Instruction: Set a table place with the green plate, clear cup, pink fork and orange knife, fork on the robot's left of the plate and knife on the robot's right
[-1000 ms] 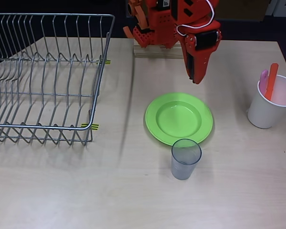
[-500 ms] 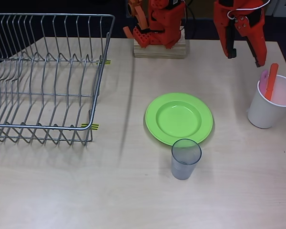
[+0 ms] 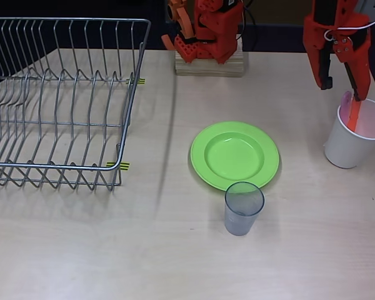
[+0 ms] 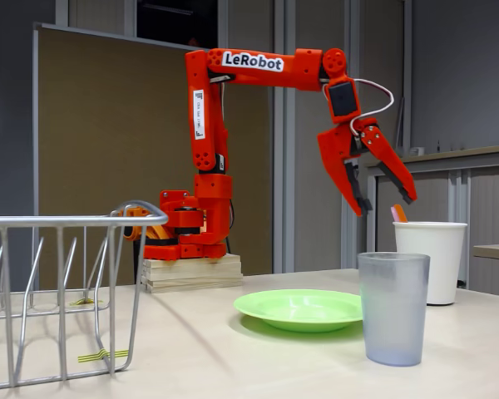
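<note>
The gripper [image 3: 341,89] hangs with its two fingers spread wide and empty, just above the far rim of the white cup [image 3: 355,134] at the table's [image 3: 175,250] right edge. The orange knife [image 3: 354,114] and pink fork [image 3: 345,100] stand inside that cup, leaning together. The green plate [image 3: 235,155] sits mid-table with the clear cup [image 3: 244,207] just beside its near edge; a wire dish rack [image 3: 56,100] stands on the left. A descent could tip the light cup, or the fingers could close on both utensils at once because they touch. Only the utensils' tops show, and one finger overlaps the knife in the overhead view.
</note>
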`<state>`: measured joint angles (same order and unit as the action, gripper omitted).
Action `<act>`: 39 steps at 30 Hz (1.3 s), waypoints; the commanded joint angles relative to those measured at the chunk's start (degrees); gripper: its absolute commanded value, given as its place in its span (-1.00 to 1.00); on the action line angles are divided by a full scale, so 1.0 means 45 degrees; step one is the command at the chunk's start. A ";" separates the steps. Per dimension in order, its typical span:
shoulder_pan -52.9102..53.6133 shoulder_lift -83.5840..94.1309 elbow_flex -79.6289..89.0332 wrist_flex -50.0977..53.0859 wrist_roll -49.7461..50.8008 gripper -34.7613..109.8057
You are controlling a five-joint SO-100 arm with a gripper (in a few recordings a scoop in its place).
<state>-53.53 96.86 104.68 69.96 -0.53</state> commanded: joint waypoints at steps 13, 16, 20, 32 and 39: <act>-0.0488 -0.0527 -0.0430 -0.0781 0.0449 -0.26; -0.0605 -0.0547 -0.0352 -0.0859 0.0527 -0.30; -0.0625 -0.0527 -0.0332 -0.1250 0.0488 -0.45; -0.0332 -0.0449 -0.0586 -0.1543 0.0254 -0.52; -0.0156 -0.0293 -0.1387 -0.0977 0.0156 -0.52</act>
<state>-54.84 93.60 101.16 64.16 0.70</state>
